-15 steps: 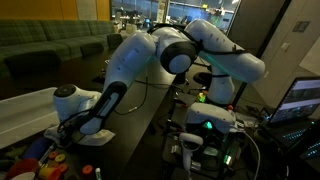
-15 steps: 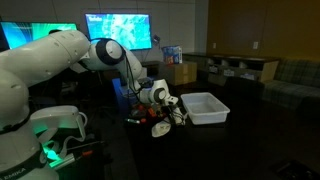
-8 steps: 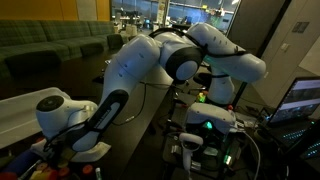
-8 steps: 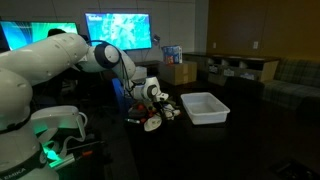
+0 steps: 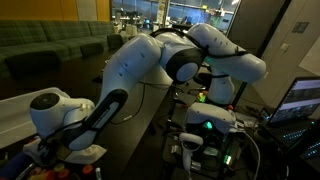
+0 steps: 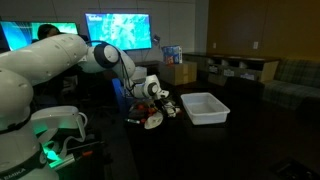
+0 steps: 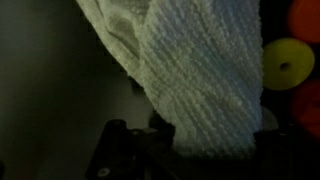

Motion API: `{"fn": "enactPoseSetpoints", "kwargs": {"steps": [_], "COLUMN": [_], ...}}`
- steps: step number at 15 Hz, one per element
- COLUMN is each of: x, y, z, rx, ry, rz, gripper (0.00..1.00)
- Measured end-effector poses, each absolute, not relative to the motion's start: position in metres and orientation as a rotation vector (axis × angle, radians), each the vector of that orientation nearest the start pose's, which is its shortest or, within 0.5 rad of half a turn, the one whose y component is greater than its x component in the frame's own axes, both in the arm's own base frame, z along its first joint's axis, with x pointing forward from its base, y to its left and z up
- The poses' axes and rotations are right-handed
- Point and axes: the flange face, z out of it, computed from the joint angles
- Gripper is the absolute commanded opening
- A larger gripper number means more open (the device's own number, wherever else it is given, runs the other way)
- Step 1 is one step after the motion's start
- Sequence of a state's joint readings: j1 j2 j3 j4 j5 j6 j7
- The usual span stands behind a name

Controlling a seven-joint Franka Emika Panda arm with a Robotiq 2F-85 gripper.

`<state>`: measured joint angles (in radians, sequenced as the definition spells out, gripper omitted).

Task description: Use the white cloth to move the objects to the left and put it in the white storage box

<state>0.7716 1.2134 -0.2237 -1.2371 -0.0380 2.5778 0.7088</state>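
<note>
The pincer [image 7: 188,142] is clenched on the white cloth [image 7: 200,70], which hangs bunched from it. Just right of the cloth in the wrist view lie the objects [image 7: 284,62], yellow and orange-red. The white storage box [image 6: 205,107] sits on the dark desk [image 6: 240,145], near the pincer's right.

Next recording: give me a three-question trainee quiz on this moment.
1. True or false: the end effector is shut on the cloth.
2. In the wrist view, what colour is the round piece beside the cloth? A blue, B yellow, C black.
3. Short answer: is the cloth in the box yet?
Key: 1 true; 2 B; 3 no, it hangs from the end effector.
</note>
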Motion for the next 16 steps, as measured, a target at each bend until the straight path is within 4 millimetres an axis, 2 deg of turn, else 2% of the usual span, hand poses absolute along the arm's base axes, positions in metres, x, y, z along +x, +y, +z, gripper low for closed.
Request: {"fn": "enactPoseSetpoints", "kwargs": {"steps": [3, 5, 10, 13, 16], "x": [0.610, 0.608, 0.600, 0.608, 0.630], "y": [0.412, 0.404, 0.373, 0.340, 0.292], "z": [0.055, 0.072, 0.139, 0.185, 0.223], "rx": [-3.236, -3.252, -3.293, -3.342, -3.380], "ry": [-0.141, -0.245, -0.459, -0.533, -0.605], "rz": [-0.378, -0.328, -0.207, -0.149, -0.083], "gripper": [0.09, 0.09, 0.09, 0.09, 0.09]}}
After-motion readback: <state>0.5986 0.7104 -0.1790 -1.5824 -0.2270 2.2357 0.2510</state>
